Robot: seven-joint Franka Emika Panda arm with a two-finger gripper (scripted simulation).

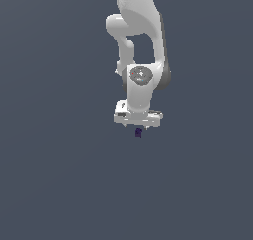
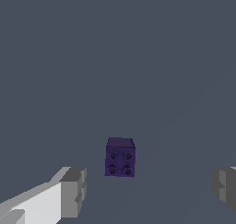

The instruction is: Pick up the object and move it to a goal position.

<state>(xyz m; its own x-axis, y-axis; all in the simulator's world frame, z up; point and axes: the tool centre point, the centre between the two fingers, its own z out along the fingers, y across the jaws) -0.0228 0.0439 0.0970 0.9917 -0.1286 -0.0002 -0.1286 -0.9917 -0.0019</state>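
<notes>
One purple block (image 2: 120,157), one gripper (image 2: 150,191). Gripper spread wide, block between fingers (image 2: 73,191), untouched. Wrist view shows four studs; exterior view shows arm (image 1: 141,46) above.

Dark purple studded block (image 2: 120,157)

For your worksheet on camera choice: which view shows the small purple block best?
The wrist view: the purple block appears large, its four studs visible. The exterior view shows only a dark speck below the gripper.
</notes>
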